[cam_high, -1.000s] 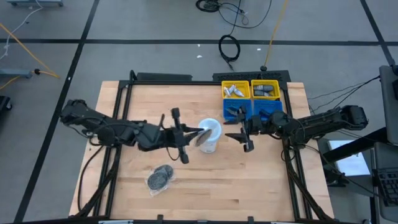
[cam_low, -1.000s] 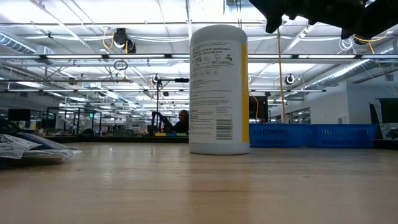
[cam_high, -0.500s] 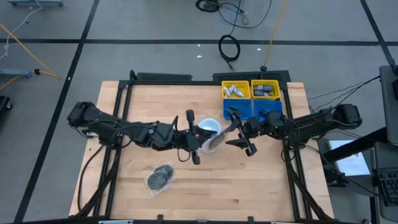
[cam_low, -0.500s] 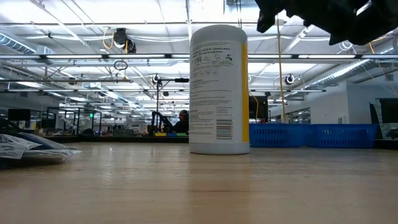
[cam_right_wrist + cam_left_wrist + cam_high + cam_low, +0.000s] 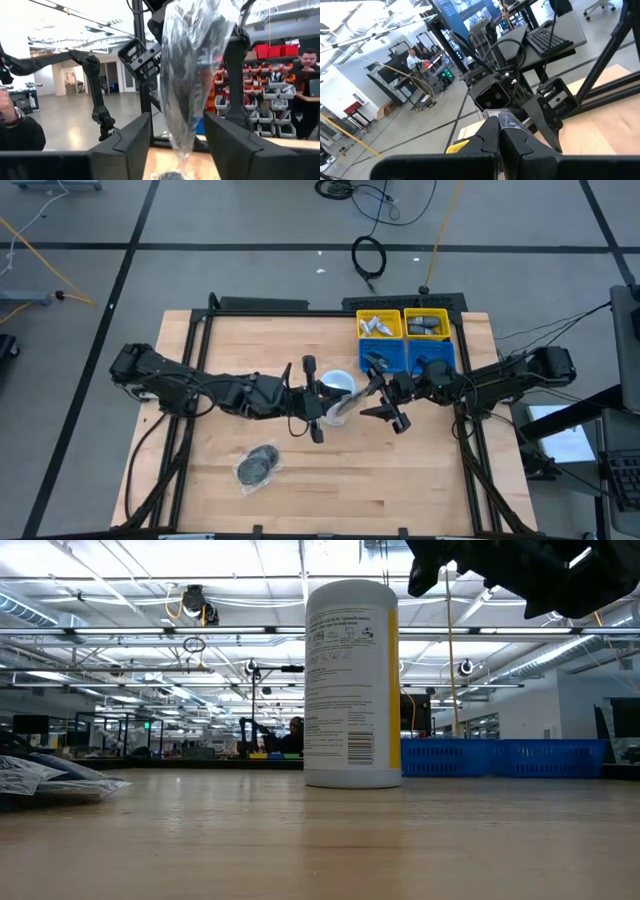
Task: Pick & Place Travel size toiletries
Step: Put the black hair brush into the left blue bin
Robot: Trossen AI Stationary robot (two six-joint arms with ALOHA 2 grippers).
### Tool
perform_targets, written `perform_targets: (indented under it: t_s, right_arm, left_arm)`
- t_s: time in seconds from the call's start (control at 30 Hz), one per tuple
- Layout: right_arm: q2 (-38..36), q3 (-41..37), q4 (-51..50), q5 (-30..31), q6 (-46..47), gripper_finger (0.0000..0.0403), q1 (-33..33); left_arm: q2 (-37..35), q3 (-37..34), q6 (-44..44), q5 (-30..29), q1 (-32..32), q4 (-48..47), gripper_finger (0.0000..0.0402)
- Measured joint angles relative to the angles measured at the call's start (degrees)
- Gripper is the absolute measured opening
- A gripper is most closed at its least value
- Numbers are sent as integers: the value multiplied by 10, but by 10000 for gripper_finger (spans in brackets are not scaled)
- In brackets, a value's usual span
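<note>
My left gripper (image 5: 322, 406) is over the table's middle, shut on a dark round clear-wrapped disc (image 5: 336, 408), just in front of the white tub (image 5: 340, 384). The right gripper (image 5: 380, 396) faces it from the right, open. In the right wrist view the disc (image 5: 192, 75) stands between those open fingers (image 5: 131, 137), which show a gap on both sides. More wrapped discs (image 5: 258, 466) lie on the table toward the near edge, also seen low on the left (image 5: 50, 780). The tub (image 5: 350, 685) stands upright on its base. My left gripper pinches the wrapped disc's edge (image 5: 503, 120) between its two shut fingers (image 5: 520, 145), coming level from the table's left. The disc sticks out past the fingertips toward the right gripper and is lifted clear of the table.
Two yellow bins (image 5: 382, 326) hold small items at the far right of the table. Two blue bins (image 5: 432, 358) sit just in front of them, behind the right arm. Bare wood lies along the near edge, right of the disc pile. A person (image 5: 307, 65) sits in the room beyond.
My left gripper has carried the wrapped disc toward the table's right, up to the tub's near side. The right gripper has moved a little toward the near edge, and the disc now stands between its open fingers. The tub has stayed put.
</note>
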Motion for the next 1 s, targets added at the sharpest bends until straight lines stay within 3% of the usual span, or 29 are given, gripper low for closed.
perform_targets:
  t_s: [0.4,0.73,0.87,1.0]
  right_arm:
    - [0,0,0,0,-19,13,-1]
    - [0,0,-5,0,-21,4,-1]
    - [0,0,-5,0,-20,2,-1]
    - [-2,0,-5,0,-21,1,-1]
  left_arm:
    - [0,0,-5,1,6,-3,0]
    - [0,0,-10,-4,11,-11,5]
    - [0,0,2,-20,11,-14,39]
    - [-4,0,19,-82,11,-16,94]
